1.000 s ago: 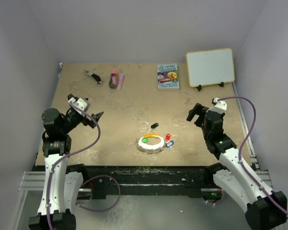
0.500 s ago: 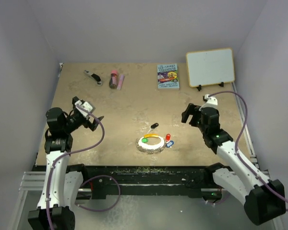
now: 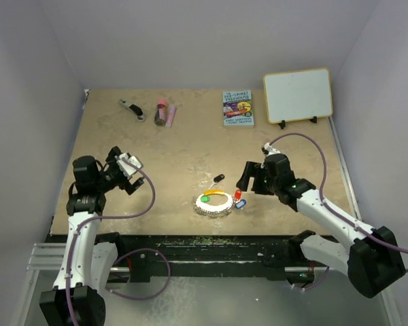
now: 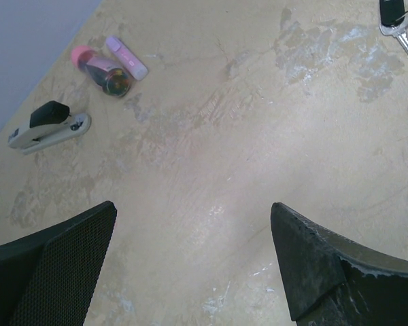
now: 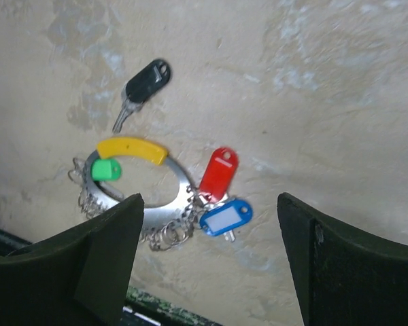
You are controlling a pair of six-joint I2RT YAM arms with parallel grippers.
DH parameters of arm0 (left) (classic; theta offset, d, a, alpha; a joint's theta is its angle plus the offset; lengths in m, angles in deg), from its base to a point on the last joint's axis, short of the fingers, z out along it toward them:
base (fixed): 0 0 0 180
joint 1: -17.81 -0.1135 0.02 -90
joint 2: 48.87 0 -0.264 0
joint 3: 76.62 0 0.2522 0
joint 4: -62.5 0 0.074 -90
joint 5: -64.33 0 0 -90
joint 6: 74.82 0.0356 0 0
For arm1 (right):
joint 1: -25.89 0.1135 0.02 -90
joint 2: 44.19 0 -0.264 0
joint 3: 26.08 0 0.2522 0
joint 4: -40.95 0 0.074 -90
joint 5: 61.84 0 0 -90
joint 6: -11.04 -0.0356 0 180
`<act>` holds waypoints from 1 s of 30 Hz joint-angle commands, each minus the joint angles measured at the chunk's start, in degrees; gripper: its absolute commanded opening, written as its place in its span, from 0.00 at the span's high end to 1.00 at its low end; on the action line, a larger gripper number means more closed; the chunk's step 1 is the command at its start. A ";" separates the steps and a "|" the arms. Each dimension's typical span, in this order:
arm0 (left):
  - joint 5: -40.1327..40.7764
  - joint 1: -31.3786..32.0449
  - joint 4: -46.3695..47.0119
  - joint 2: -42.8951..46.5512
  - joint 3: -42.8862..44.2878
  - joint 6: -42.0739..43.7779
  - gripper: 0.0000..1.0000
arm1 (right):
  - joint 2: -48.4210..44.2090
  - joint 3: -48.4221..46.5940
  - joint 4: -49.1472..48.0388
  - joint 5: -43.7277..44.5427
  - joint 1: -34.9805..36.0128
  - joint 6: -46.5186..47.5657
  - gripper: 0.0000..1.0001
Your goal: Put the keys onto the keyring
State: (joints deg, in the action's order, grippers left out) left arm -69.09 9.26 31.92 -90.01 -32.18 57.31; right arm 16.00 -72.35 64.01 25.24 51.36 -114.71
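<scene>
The keyring [image 5: 181, 182] is laid flat on the counter [image 3: 190, 136], near the front edge. The green key [image 5: 105, 170] is seen inside it. The red key [image 5: 219, 174] and blue key [image 5: 226, 217] are touching its rim. The black key [image 5: 144, 83] is set just beside it.

Nothing is held. The right end effector [image 5: 211, 255] is spread wide just to the right of the ring, and the left end effector [image 4: 190, 265] is spread wide well away.

The flat little keys could be missed or pushed off. The ring could be bumped toward the edge.
</scene>
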 commanded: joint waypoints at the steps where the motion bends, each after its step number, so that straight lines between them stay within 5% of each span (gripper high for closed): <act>1: -1.37 0.21 3.87 -0.01 -1.55 0.56 0.02 | 1.73 0.56 0.47 -3.22 4.70 -6.41 0.18; 13: -2.09 0.47 4.56 0.28 -1.45 -1.34 0.02 | 10.38 3.16 -5.08 -2.47 13.51 -13.66 0.26; 19: -2.10 0.47 4.63 0.45 -1.84 -1.39 0.02 | 13.12 1.14 -6.82 -2.53 15.61 -14.00 0.46; 30: -2.63 0.62 3.54 0.59 -1.72 -1.23 0.02 | 22.57 -7.97 -10.58 -1.27 20.72 -11.35 0.45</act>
State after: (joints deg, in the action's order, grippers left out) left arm -69.42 9.63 34.41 -90.08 -34.52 56.33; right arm 36.19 -74.76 54.77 22.61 71.16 -128.04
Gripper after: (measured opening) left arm 0.982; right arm 0.551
